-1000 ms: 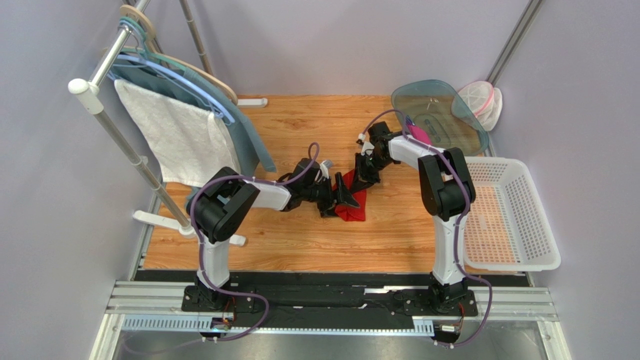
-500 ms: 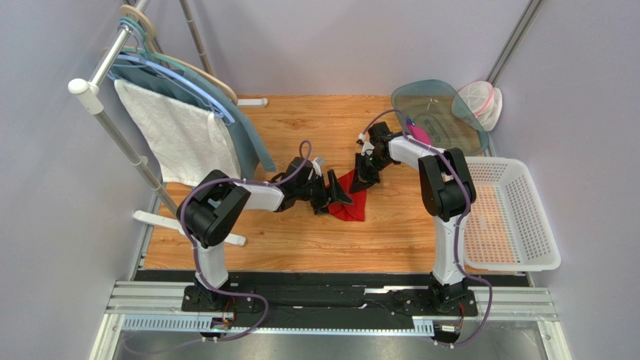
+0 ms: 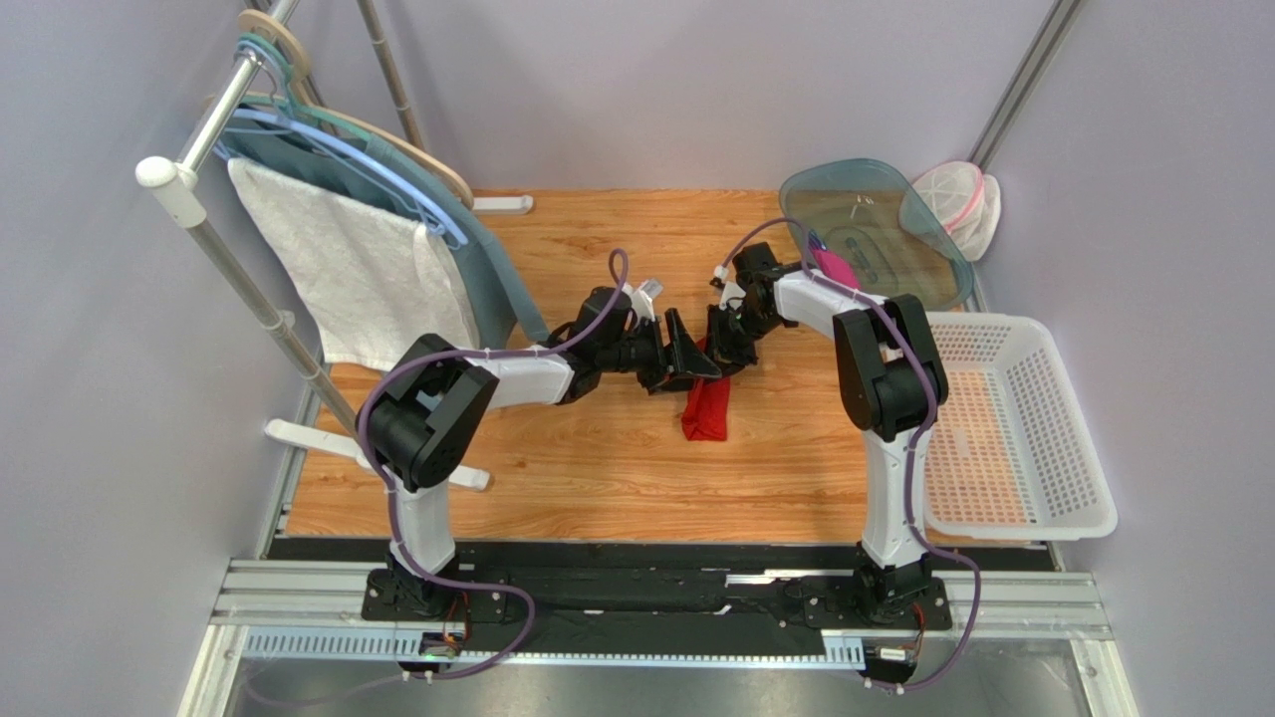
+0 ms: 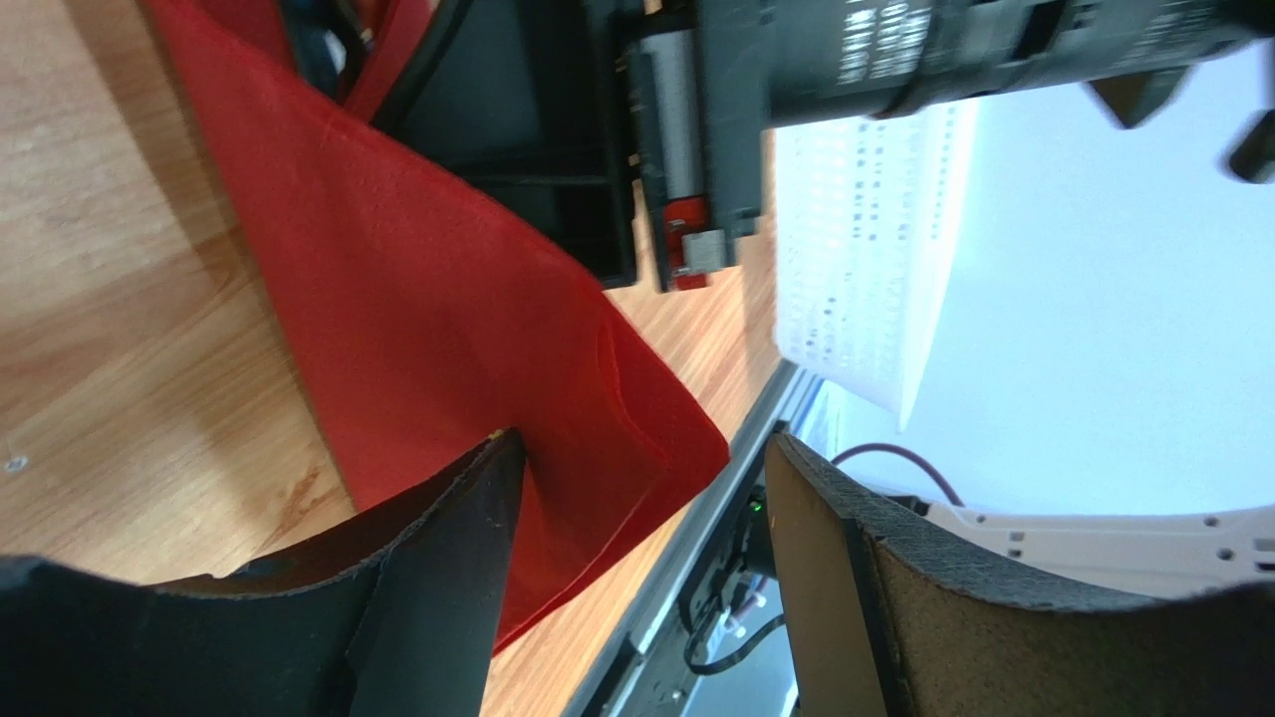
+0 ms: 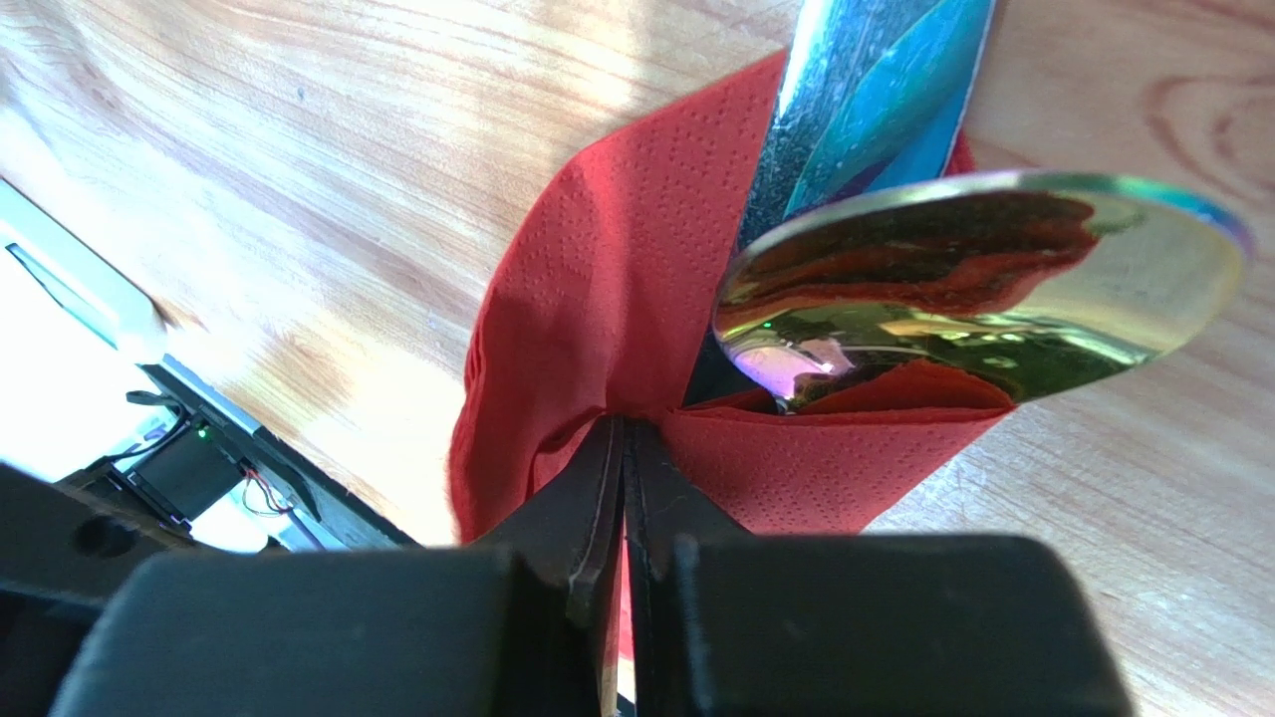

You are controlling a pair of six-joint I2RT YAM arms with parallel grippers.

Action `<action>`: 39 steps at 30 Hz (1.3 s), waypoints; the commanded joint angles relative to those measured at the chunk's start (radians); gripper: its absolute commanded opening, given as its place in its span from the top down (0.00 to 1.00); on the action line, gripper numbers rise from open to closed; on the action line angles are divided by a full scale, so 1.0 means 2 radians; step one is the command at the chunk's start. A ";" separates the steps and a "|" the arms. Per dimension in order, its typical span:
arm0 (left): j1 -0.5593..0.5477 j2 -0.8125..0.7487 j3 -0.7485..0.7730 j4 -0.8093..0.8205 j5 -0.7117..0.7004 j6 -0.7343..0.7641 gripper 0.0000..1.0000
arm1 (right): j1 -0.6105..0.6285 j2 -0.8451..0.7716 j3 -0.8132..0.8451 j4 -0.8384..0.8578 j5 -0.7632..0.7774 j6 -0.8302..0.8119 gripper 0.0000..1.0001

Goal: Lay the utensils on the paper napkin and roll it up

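Mid-roll, the paper napkin [image 3: 707, 408] lies left of the basket [image 3: 1090, 475], enfolding the utensils [image 5: 973, 284]. The right end effector [image 5: 621, 448] is pinched onto its fold. The left end effector [image 4: 644, 456], gaping empty, should next tuck the loose edge.

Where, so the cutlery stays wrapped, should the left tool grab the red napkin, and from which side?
Probably the loose near corner of the napkin, coming in low from its left. The right tool is shut on the far end by the spoon, while the near flap lies thin and flat on the table before the open left tool.
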 commanded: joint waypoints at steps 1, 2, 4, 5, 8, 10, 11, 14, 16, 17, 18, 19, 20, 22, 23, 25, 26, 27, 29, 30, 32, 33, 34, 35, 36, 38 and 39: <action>-0.003 0.013 0.019 -0.062 -0.005 0.026 0.31 | 0.007 0.048 -0.018 0.011 0.106 -0.021 1.00; -0.003 0.013 0.018 -0.067 -0.006 0.026 0.31 | 0.007 0.048 -0.017 0.011 0.106 -0.021 1.00; -0.003 0.008 0.018 -0.101 -0.018 0.032 0.29 | 0.007 0.048 -0.015 0.009 0.107 -0.021 1.00; -0.003 0.005 0.018 -0.108 -0.024 0.040 0.28 | 0.007 0.048 -0.015 0.009 0.105 -0.020 1.00; -0.003 -0.001 0.019 -0.135 -0.033 0.058 0.33 | 0.007 0.050 -0.012 0.008 0.105 -0.018 1.00; -0.003 -0.002 0.025 -0.148 -0.034 0.066 0.39 | 0.007 0.049 -0.012 0.008 0.105 -0.017 1.00; -0.003 -0.002 0.026 -0.150 -0.035 0.072 0.44 | 0.007 0.049 -0.013 0.008 0.105 -0.017 1.00; -0.002 -0.001 0.036 -0.156 -0.041 0.093 0.57 | 0.007 0.048 -0.015 0.010 0.105 -0.014 1.00; -0.002 0.002 0.052 -0.169 -0.045 0.117 0.67 | 0.007 0.047 -0.019 0.012 0.105 -0.011 1.00; -0.003 0.003 0.059 -0.175 -0.050 0.124 0.72 | 0.007 0.046 -0.021 0.012 0.105 -0.011 1.00; -0.002 0.006 0.071 -0.180 -0.049 0.128 0.74 | 0.007 0.045 -0.022 0.013 0.106 -0.008 1.00; -0.002 0.009 0.077 -0.181 -0.047 0.129 0.77 | 0.007 0.045 -0.024 0.014 0.107 -0.006 1.00; -0.004 0.011 0.080 -0.182 -0.040 0.129 0.77 | 0.007 0.044 -0.025 0.017 0.107 -0.005 1.00; -0.007 0.022 0.098 -0.190 -0.039 0.133 0.77 | 0.007 0.044 -0.023 0.017 0.108 -0.002 1.00; -0.008 0.026 0.109 -0.207 -0.041 0.135 0.77 | 0.007 0.045 -0.022 0.015 0.109 -0.001 1.00; -0.011 0.036 0.116 -0.220 -0.043 0.138 0.77 | 0.007 0.045 -0.022 0.015 0.110 0.001 1.00; -0.012 0.039 0.123 -0.224 -0.041 0.139 0.77 | 0.007 0.045 -0.022 0.016 0.111 0.001 1.00; -0.014 0.048 0.127 -0.236 -0.041 0.143 0.77 | 0.007 0.046 -0.022 0.015 0.111 0.002 1.00; -0.019 0.057 0.141 -0.250 -0.038 0.155 0.77 | 0.007 0.046 -0.020 0.014 0.110 0.002 1.00; -0.020 0.063 0.143 -0.257 -0.036 0.158 0.77 | 0.007 0.047 -0.019 0.015 0.111 0.002 1.00; -0.021 0.070 0.145 -0.263 -0.038 0.164 0.76 | 0.007 0.049 -0.017 0.014 0.111 0.002 1.00; -0.021 0.075 0.146 -0.267 -0.041 0.166 0.76 | 0.007 0.049 -0.016 0.014 0.111 0.002 1.00; -0.022 0.078 0.146 -0.272 -0.042 0.170 0.76 | 0.007 0.050 -0.014 0.013 0.112 0.002 1.00; -0.022 0.081 0.149 -0.277 -0.047 0.174 0.76 | 0.007 0.050 -0.014 0.012 0.113 0.002 1.00; -0.021 0.087 0.152 -0.291 -0.051 0.179 0.76 | 0.007 0.050 -0.012 0.012 0.113 0.002 1.00; -0.020 0.090 0.160 -0.309 -0.067 0.197 0.77 | 0.007 0.049 -0.013 0.011 0.115 0.002 1.00; -0.020 0.093 0.164 -0.333 -0.073 0.206 0.78 | 0.007 0.048 -0.014 0.011 0.117 0.002 1.00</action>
